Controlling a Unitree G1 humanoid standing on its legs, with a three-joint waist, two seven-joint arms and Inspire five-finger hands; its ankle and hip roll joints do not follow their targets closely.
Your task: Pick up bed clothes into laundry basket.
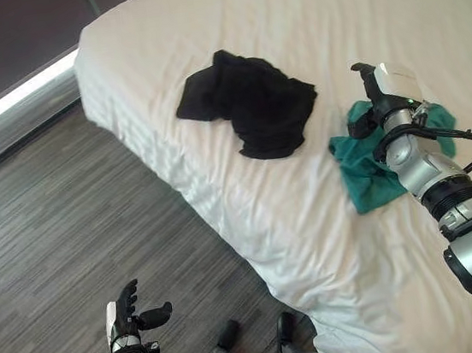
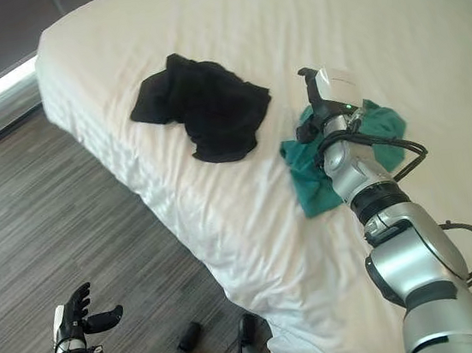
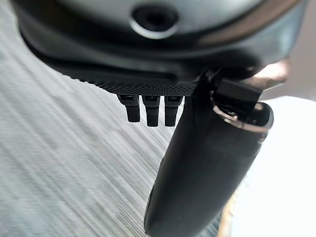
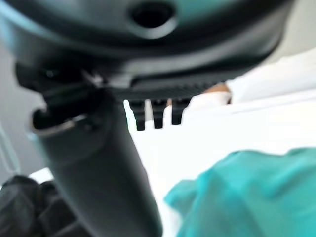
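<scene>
A crumpled black garment (image 1: 248, 102) lies on the white bed (image 1: 302, 13) near its left side. A teal garment (image 1: 373, 168) lies to its right, partly under my right arm. My right hand (image 1: 385, 89) hovers just above the teal cloth (image 4: 256, 192), fingers (image 4: 157, 113) straight and open, holding nothing. The black garment (image 4: 24, 207) shows beside its thumb. My left hand (image 1: 132, 314) hangs low over the floor in front of the bed, open, with fingers (image 3: 150, 111) straight and nothing in it.
Grey wood-plank floor (image 1: 71, 240) spreads left of the bed. A dark wall with a pale baseboard strip (image 1: 11, 96) runs at the upper left. The bed's near corner edge (image 1: 255, 260) drops to the floor between my arms.
</scene>
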